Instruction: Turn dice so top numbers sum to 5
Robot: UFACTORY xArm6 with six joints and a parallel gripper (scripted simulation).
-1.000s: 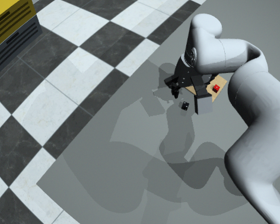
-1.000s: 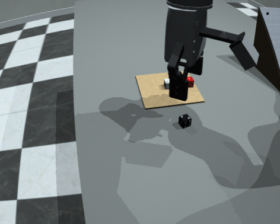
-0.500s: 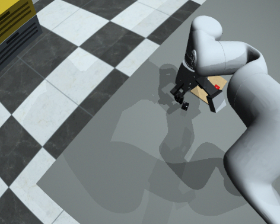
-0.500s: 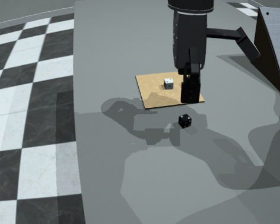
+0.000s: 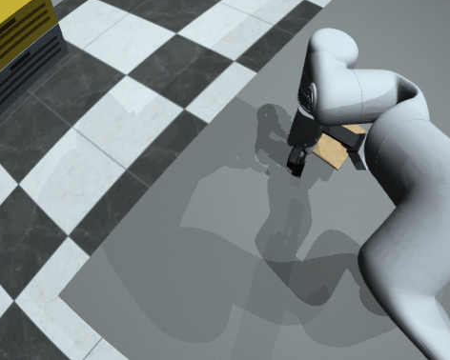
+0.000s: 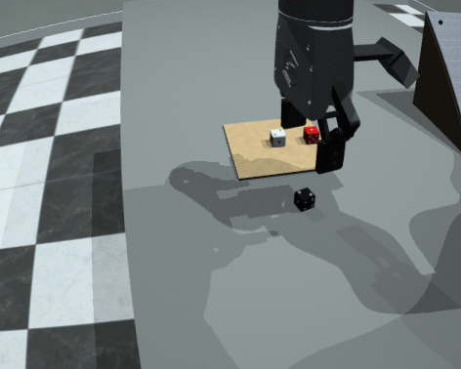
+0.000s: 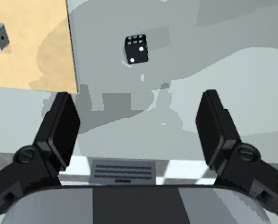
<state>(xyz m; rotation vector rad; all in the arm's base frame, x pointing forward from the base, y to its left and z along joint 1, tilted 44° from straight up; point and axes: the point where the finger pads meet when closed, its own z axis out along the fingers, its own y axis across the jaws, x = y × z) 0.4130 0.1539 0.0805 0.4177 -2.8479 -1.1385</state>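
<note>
Black die [image 6: 305, 199] [image 7: 136, 49] lying on table [image 6: 180, 72] [image 7: 175, 65], off mat [image 5: 330, 150] [image 6: 258, 157] [image 7: 40, 45]. White die [image 6: 277, 138] [image 7: 3, 37] and red die [image 6: 311, 135] resting on mat. My gripper [image 5: 303, 158] [image 6: 313, 136] [image 7: 137, 105] hovering above, spreading fingers fully wide, holding nothing.

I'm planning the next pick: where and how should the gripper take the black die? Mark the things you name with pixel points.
Best, I'd judge, to come straight down from above and pinch two opposite upright faces of the black die [image 6: 305, 199] [image 7: 136, 49]. It is a small cube, resting flat on the table [image 6: 180, 277] [image 7: 185, 115] off the mat [image 6: 258, 155] [image 7: 37, 50], with no other die beside it.
</note>
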